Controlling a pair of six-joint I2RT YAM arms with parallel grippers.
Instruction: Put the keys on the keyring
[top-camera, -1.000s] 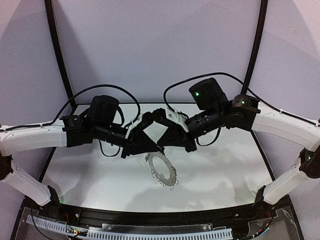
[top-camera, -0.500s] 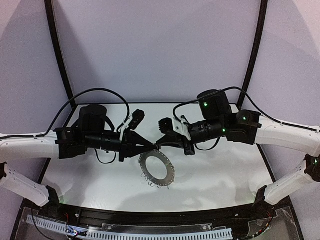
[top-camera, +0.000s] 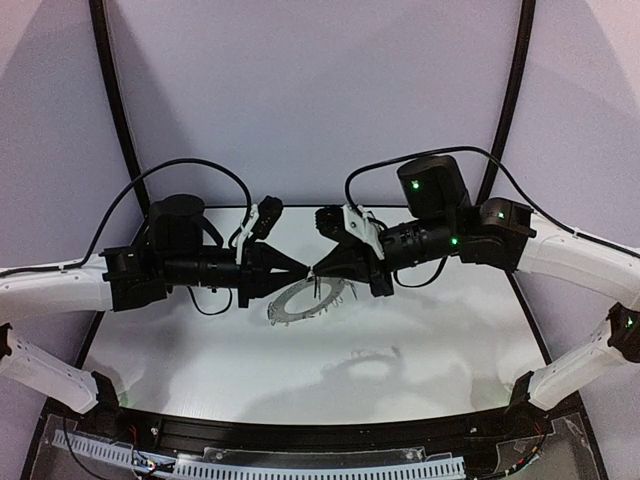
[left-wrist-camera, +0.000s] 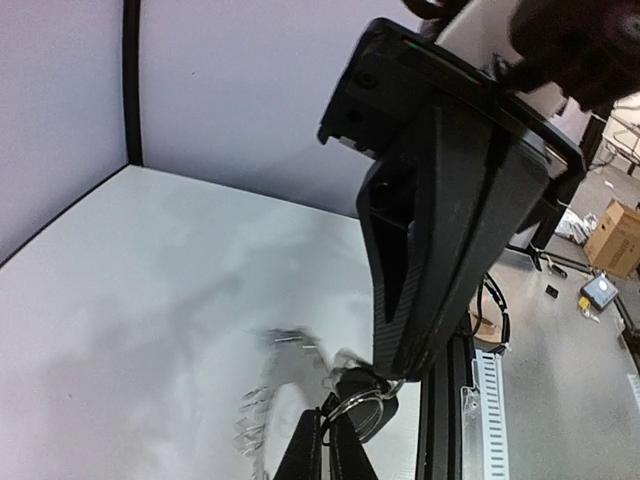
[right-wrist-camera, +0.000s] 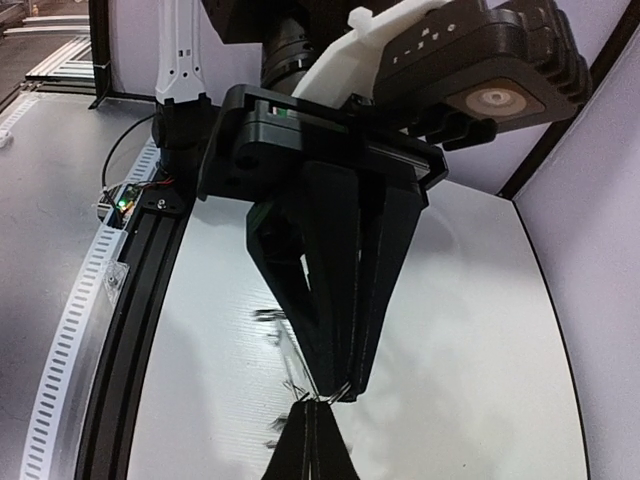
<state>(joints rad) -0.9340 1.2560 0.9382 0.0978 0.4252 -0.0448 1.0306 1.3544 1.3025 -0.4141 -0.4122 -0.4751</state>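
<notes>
Both grippers meet tip to tip above the white table (top-camera: 180, 360). The left gripper (top-camera: 304, 271) and the right gripper (top-camera: 320, 270) are both shut on a thin wire loop (left-wrist-camera: 375, 398) at the rim of the keyring. The keyring (top-camera: 300, 300), a flat grey disc with a big hole, hangs tilted under the tips, clear of the table. It is blurred in the left wrist view (left-wrist-camera: 275, 400) and the right wrist view (right-wrist-camera: 285, 350). One key's black head (left-wrist-camera: 372, 412) sits at that loop between the tips, its blade hidden. In the right wrist view my right gripper (right-wrist-camera: 312, 412) pinches the loop (right-wrist-camera: 340, 392) against the left fingers (right-wrist-camera: 340, 300).
The keyring's shadow (top-camera: 365, 365) falls on the table in front of the arms. Black frame posts (top-camera: 112, 110) stand at the back corners. A black rail (top-camera: 320, 435) runs along the near edge.
Both grippers have risen and drawn level, tips still together. The keyring has come up with them and swung from facing the camera to almost edge-on.
</notes>
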